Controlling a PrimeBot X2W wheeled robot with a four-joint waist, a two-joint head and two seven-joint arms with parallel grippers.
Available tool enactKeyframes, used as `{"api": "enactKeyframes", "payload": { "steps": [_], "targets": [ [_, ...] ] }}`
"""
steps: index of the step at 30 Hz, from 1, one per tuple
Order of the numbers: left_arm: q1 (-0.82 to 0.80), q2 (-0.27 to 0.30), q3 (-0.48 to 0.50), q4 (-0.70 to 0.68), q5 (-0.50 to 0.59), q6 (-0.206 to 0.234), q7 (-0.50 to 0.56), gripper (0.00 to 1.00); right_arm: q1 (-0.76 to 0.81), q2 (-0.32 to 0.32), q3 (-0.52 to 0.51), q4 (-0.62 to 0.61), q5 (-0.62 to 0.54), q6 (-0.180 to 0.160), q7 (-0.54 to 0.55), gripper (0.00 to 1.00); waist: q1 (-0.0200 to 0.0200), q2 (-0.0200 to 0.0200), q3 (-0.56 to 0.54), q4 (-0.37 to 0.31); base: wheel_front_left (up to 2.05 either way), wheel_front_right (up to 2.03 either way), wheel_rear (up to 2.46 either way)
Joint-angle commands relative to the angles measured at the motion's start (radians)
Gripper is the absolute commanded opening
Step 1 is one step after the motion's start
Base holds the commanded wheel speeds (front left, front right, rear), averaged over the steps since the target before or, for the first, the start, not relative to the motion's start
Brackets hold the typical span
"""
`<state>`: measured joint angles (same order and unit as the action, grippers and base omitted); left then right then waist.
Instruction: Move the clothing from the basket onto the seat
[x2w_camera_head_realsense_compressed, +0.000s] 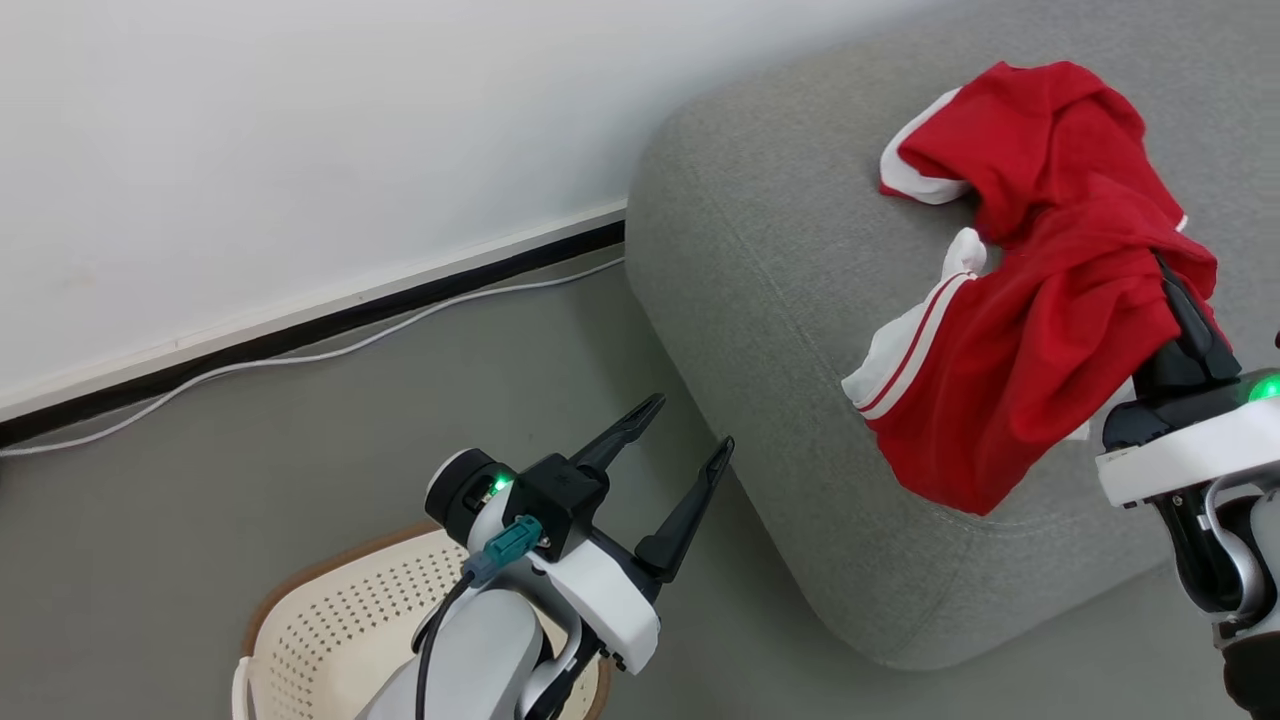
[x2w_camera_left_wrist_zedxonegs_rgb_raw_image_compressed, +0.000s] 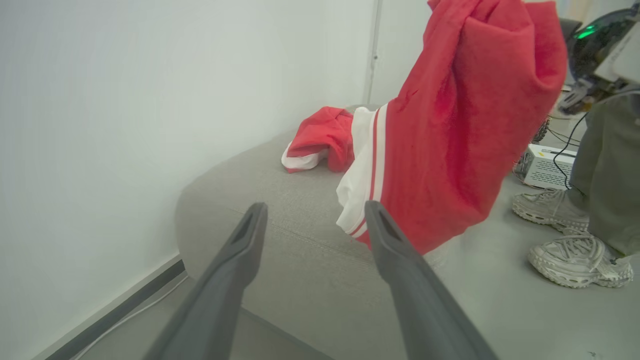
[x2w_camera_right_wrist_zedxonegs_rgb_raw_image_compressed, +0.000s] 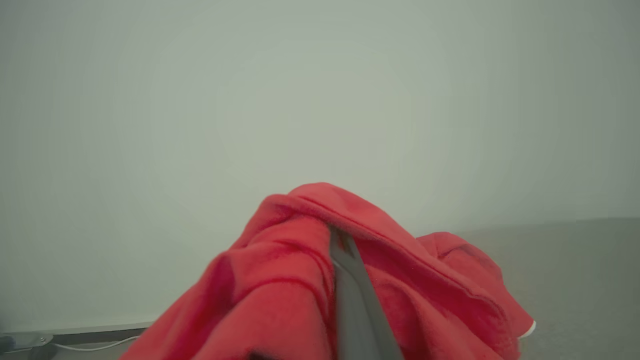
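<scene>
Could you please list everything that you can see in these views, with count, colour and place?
held garment: one, red with white stripes, hanging from the right gripper over the sofa's near edge.
lying garment: one, red with white trim, on the sofa.
sofa: one, grey, near the wall.
basket: one, cream with brown rim, on the floor, partly behind the left arm.
cable: one, white, on the floor along the wall.
box: one, white, on the floor.
person's shoes: two, pale grey, on the floor beside the sofa.
left gripper: one, dark fingers, open, between basket and sofa.
right gripper: one, dark fingers, shut on the held garment.
</scene>
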<state>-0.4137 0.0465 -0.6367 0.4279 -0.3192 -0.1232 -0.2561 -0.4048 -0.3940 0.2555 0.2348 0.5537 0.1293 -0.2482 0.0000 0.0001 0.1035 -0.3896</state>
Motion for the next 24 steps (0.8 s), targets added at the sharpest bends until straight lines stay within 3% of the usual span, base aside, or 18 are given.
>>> {"api": "enactKeyframes", "payload": {
  "steps": [1, 8, 18, 24],
  "targets": [
    [-0.004, 0.004, 0.037, -0.03, 0.007, -0.006, -0.006, 1.0, 0.011, -0.008, -0.005, -0.033, -0.005, 0.001, -0.014, 0.0, 0.0, -0.0001, -0.001, -0.052, 0.0, 0.0, 0.0],
    [-0.009, 0.004, 0.033, -0.035, 0.016, -0.007, -0.006, 1.0, 0.052, 0.008, -0.067, -0.052, -0.013, 0.001, -0.014, 0.0, 0.0, -0.0001, 0.008, -0.138, 0.0, 0.0, 0.0],
    [-0.065, 0.006, -0.026, -0.021, 0.008, -0.007, -0.006, 1.0, 0.154, 0.029, -0.211, -0.112, -0.045, 0.001, -0.014, 0.0, 0.0, -0.0001, 0.058, -0.154, 0.0, 0.0, 0.0],
    [-0.086, 0.024, -0.039, -0.035, 0.022, -0.007, -0.006, 1.0, 0.111, 0.077, -0.334, -0.1, -0.103, 0.001, -0.014, 0.0, 0.0, -0.0001, 0.127, -0.157, 0.0, 0.0, 0.0]
  ]
}}
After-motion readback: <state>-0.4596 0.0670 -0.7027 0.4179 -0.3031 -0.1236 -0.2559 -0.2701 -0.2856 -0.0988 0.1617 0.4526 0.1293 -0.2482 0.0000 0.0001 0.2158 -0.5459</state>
